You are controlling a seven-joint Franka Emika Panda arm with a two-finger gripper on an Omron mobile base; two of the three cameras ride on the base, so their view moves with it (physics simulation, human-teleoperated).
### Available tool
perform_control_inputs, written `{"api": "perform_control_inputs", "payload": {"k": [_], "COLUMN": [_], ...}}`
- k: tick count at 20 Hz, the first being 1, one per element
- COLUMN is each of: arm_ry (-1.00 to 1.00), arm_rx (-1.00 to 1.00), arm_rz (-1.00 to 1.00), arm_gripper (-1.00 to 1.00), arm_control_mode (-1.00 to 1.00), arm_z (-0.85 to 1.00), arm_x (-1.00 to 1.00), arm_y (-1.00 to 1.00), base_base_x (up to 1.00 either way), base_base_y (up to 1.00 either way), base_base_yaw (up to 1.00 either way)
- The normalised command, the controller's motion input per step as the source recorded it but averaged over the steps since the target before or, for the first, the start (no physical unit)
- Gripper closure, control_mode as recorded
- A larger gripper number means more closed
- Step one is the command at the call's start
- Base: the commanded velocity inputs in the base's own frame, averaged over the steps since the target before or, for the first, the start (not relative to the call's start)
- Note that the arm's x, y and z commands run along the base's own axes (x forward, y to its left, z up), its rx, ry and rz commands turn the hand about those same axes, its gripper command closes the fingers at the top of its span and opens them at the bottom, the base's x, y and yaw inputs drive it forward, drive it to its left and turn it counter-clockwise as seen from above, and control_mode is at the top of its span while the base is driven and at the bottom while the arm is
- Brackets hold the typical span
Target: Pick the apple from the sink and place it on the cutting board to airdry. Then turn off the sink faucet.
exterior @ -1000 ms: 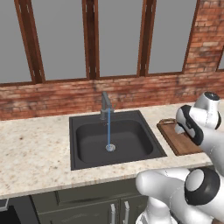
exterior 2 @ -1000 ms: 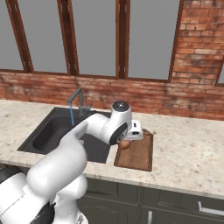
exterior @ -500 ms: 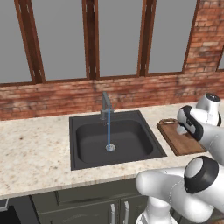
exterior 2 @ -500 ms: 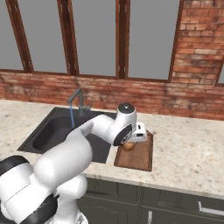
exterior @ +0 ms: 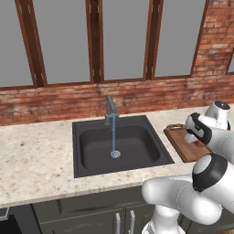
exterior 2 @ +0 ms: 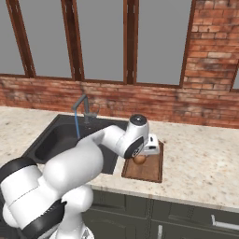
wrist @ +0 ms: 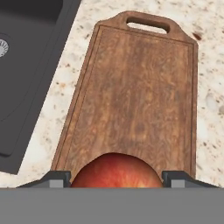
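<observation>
Apple (wrist: 116, 172): red, clamped between the gripper (wrist: 116, 177) fingers, over the near end of the cutting board (wrist: 135, 92).
Sink (exterior: 119, 144): left of board.
Sink faucet (exterior: 110, 109): blue water stream running to the drain.

There was one apple (wrist: 116, 171), one cutting board (wrist: 135, 94) with a single loop handle (wrist: 147, 24), and one sink (exterior: 119, 144) holding one round drain (exterior: 115, 154). One sink faucet (exterior: 110, 109) stood at the basin, with one thin blue water stream (exterior: 113, 137) falling from it. Two dark fingers (wrist: 54, 178) showed beside the apple. One speckled worktop (exterior: 36, 155) carried everything.
</observation>
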Motion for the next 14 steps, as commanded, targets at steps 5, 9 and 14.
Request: {"api": "perform_control_inputs", "payload": {"k": [5,9,14], "arm_ry": [0.01,0.00,0.00], "arm_rx": [0.00,0.00,0.00], "arm_rz": [0.00,0.00,0.00], "arm_gripper": [1.00,1.00,1.00], "arm_control_mode": [-1.00,-1.00,-1.00], "arm_z": [-0.14,-0.06,-0.06], "arm_x": [0.05,0.00,0.00], "arm_y": [-0.03,0.00,0.00], "base_base_x": [0.00,0.00,0.00], "base_base_y": [0.00,0.00,0.00], "base_base_yaw": [0.00,0.00,0.00]}}
